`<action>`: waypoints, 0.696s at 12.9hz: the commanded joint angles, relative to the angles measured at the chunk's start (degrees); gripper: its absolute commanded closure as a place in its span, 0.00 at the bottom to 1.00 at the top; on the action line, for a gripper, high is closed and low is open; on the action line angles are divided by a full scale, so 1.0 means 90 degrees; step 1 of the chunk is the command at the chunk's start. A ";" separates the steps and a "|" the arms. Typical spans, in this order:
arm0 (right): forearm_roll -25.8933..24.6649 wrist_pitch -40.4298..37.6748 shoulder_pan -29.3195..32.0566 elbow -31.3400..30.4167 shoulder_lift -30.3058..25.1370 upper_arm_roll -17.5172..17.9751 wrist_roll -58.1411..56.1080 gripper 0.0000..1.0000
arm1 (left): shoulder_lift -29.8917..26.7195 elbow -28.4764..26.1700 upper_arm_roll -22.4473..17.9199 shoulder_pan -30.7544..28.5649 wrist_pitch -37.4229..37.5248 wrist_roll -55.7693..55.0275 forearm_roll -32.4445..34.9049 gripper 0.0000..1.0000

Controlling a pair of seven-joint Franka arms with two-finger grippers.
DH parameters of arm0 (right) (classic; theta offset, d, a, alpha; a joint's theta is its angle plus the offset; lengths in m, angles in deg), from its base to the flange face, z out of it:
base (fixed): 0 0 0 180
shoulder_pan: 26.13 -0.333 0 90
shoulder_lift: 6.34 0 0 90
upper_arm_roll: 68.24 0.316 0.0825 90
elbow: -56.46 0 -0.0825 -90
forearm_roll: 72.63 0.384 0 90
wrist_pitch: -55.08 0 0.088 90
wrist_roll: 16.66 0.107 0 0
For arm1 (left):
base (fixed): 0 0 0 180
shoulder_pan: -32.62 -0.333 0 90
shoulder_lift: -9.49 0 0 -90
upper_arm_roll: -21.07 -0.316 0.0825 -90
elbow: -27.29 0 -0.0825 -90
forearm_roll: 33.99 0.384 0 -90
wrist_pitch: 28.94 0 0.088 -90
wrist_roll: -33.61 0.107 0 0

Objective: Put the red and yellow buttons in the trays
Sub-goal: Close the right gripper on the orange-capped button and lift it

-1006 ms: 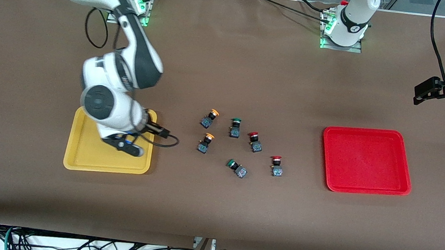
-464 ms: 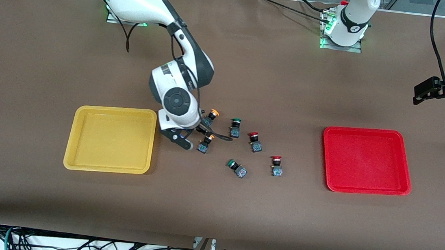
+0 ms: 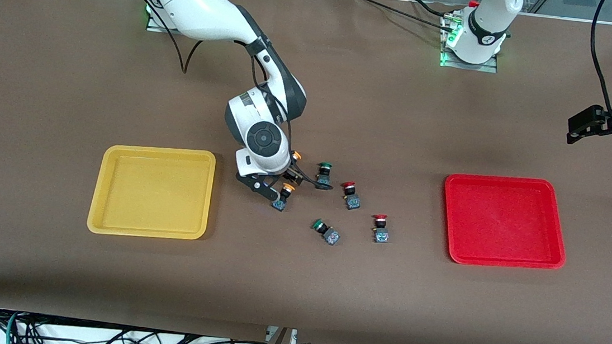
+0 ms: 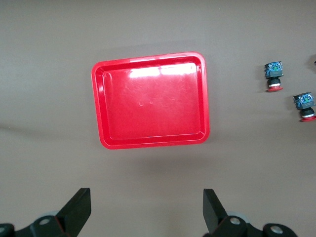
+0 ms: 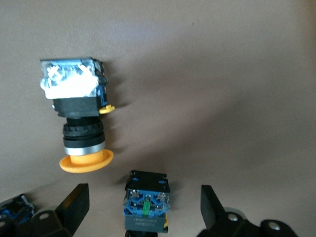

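Hovering over two yellow buttons [image 5: 81, 121], the right gripper [image 5: 143, 207] gapes wide, one button's base between its fingers. Left gripper [image 4: 145, 212] waits spread above the red tray [image 4: 150, 98], holding nothing.

The high front camera faces both bases across the table [image 3: 295, 283], the left wrist camera looks straight down from well above the red tray [image 4: 150, 101], shared with the front view [image 3: 503, 220], and the right wrist camera sits close over a yellow button [image 5: 79, 118].
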 commanded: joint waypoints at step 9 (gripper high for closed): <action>-0.0036 0.0098 -0.0064 -0.0187 -0.0110 -0.0088 -0.0081 1.00 | -0.0117 -0.0069 0.0058 -0.0026 0.0037 -0.0054 -0.0124 0.00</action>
